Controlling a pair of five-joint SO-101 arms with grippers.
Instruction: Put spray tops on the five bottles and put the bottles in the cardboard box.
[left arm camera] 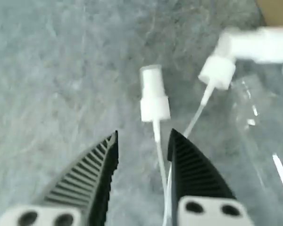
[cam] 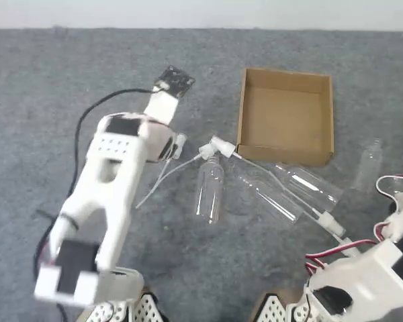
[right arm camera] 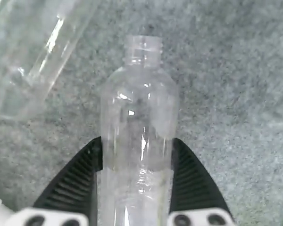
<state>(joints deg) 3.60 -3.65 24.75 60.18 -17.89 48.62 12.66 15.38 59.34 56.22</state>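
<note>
My left gripper [left arm camera: 141, 141] [cam: 176, 144] is open just above the carpet. A loose white spray top [left arm camera: 154, 101] lies ahead of it, and that top's thin tube runs back between the fingers. A second loose spray top [left arm camera: 217, 73] lies beside it, next to a clear bottle [cam: 210, 188] with a white top at its neck. My right gripper [right arm camera: 137, 146] holds a clear uncapped bottle [right arm camera: 139, 117] by its lower body, a finger pressed on each side. The cardboard box [cam: 285, 114] stands empty at the back.
Two more clear bottles [cam: 275, 198] [cam: 309, 184] lie in front of the box. Another spray top [cam: 332, 225] with a long tube lies near the right arm's base. A bottle [cam: 368, 164] is to the right of the box. Grey carpet covers the table.
</note>
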